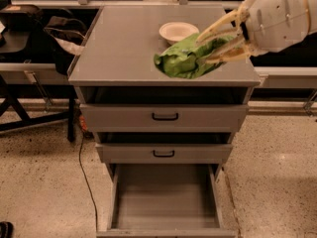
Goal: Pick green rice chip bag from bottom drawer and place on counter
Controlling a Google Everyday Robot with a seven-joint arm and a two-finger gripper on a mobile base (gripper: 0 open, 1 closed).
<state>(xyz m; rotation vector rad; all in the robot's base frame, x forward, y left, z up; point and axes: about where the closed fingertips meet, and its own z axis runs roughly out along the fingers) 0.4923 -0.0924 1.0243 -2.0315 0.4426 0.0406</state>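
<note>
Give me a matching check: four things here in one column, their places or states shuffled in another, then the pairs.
1. crinkly lime-green rice chip bag
2. round cream bowl
3. deep grey bottom drawer
4. pale two-finger hand

A. pulled open
B. resting at the back of the flat grey counter
C. over the counter's front right, shut on the bag
D. pinched, over the counter's front

Pairs: 1-D, 2-B, 3-A, 4-C

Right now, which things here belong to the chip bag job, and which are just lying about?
Job:
green rice chip bag, gripped in the tool over the counter's front right
counter
bottom drawer, pulled open

Lying about:
cream bowl at the counter's back
two upper drawers with black handles
dark bag at left
cable on the floor
</note>
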